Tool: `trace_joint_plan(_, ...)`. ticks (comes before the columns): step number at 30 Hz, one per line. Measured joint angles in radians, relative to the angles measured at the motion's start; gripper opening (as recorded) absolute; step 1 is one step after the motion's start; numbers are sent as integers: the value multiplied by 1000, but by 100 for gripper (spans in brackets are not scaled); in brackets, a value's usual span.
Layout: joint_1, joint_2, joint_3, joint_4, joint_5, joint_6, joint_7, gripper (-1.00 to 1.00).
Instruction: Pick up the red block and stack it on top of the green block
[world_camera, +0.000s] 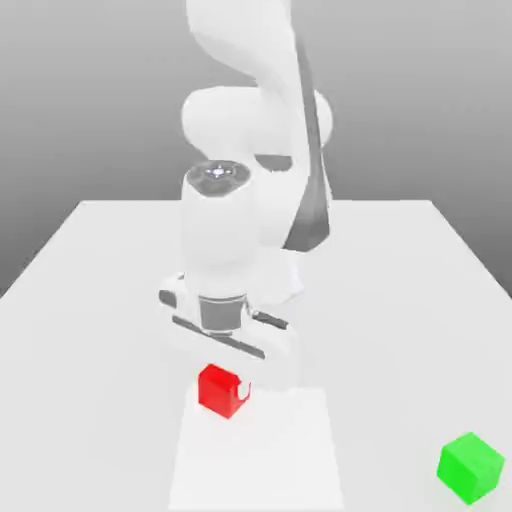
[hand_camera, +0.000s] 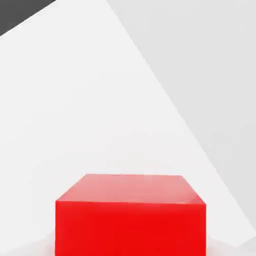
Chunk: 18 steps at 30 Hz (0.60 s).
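- Green block (world_camera: 470, 467): nearest the exterior camera, at the exterior view's right, well apart from the rest; my stacking target.
- Red block (world_camera: 221, 389): on the table (world_camera: 400, 300), beneath the hand.
- Gripper (world_camera: 232, 388): I read the jaws as closed on the red block; grasp step.
- Next: lift straight, carry over green, lower squarely.

The light is bright, soft and even in both views. In the exterior view the white table (world_camera: 420, 270) looks almost washed out, and behind it the grey background becomes lighter toward the top. A lighter band lies on the table in front of the arm. The red block (world_camera: 221, 389) and the green block (world_camera: 470, 467) show one brighter face and darker sides. Edges look slightly soft. In the hand view, the red block (hand_camera: 130, 215) has a lighter top face and a darker front face.
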Motion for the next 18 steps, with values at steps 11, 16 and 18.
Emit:
trace_joint_plan(11,225,158,225,362,-72,-216,-238,-100)
trace_joint_plan(16,325,274,278,506,-159,-252,-286,-100)
trace_joint_plan(18,350,343,255,518,-207,-199,-259,-100)
